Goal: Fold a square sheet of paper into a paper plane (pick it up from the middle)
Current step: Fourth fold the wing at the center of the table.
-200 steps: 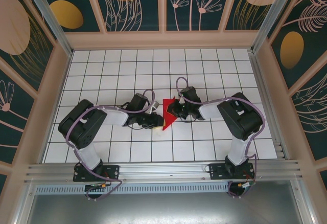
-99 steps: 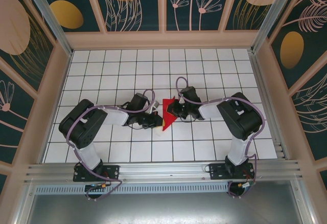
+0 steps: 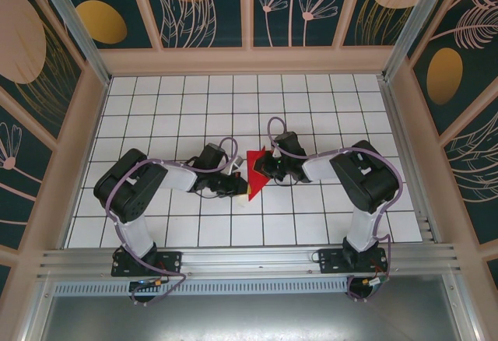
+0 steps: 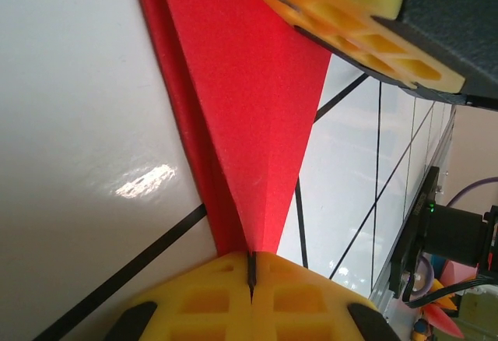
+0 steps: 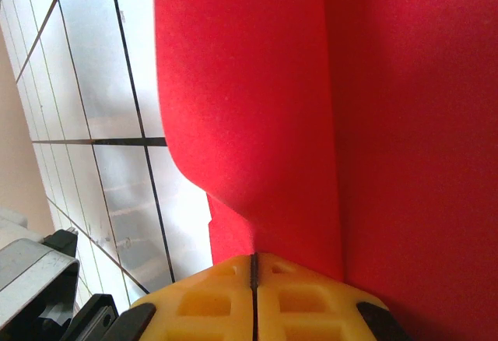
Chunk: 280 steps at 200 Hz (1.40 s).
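top view: the half-folded red paper (image 3: 257,171) lies near the middle of the white tiled table (image 3: 156,107). it is a wedge, broad at the far end and narrowing toward the arms' bases. the left gripper (image 3: 237,188) meets its narrow near end from the left, and the right gripper (image 3: 268,168) meets the broad end from the right. both arms bend inward toward each other, which looks like a two-point hold meant to steady the paper for a crease.

left wrist view: the left gripper (image 4: 251,267) has its yellow pads (image 4: 206,306) pressed together with only a thin seam between them. the half-folded red paper (image 4: 241,107) tapers straight into that seam, so this claw is pinched tight on the pointed end. a darker strip along the left of the taper suggests folded-over layers. the other claw's yellow pad (image 4: 342,14) lies against the wide end at the top.

right wrist view: the right gripper (image 5: 254,267) is likewise closed to a hairline, with the half-folded red paper (image 5: 389,123) drawn into it. a flap on the left bows away above the white tiled table (image 5: 117,84). holding opposite ends probably lets one claw anchor while the other shapes. paper this thin could tear or slip if the two pull apart.
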Available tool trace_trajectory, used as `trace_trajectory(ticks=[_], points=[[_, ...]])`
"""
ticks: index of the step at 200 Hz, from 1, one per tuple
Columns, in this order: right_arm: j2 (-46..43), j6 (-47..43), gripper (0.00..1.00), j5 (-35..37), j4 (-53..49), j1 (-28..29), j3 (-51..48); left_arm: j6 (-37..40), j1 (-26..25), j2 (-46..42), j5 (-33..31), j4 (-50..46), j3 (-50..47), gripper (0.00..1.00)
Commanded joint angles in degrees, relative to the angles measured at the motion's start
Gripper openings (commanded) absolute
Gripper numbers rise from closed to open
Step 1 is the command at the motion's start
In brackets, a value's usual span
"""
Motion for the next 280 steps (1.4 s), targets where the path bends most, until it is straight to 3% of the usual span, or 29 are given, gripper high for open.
trace_trajectory(ticks=[1, 39, 74, 95, 139, 170, 223, 280], points=[[5.42, -2.05, 0.09, 5.7, -7.24, 0.7, -1.4, 2.39, -0.6, 0.43, 1.48, -8.88, -0.93, 0.06], [5.78, -1.93, 0.09, 6.23, -7.93, 0.74, -1.22, 4.1, -1.33, 1.14, -0.26, -12.35, -1.32, 0.07], [5.99, -1.71, 0.09, 6.37, -7.66, 1.1, -1.38, 3.94, -1.92, -1.83, -1.06, -12.48, -4.59, 0.14], [5.87, -1.19, 0.09, 6.42, -7.13, 1.47, -1.8, 1.74, -1.85, -6.92, -2.91, -11.74, -6.82, 0.22], [5.62, -0.38, 0.09, 7.0, -6.83, 2.2, -2.21, -4.43, -1.75, -17.96, -13.91, -12.48, -8.81, 0.22], [5.33, 0.18, 0.09, 7.36, -6.37, 2.63, -2.63, -9.93, -1.74, -21.4, -14.83, -5.63, -7.79, 0.22], [5.41, 0.53, 0.09, 7.26, -5.88, 2.88, -2.78, -14.58, -1.74, -15.65, -13.46, 2.46, -0.39, 0.2], [5.74, 0.08, 0.09, 6.83, -6.45, 2.89, -1.87, -18.04, -1.74, -7.35, -9.01, 11.75, -1.14, 0.2]])
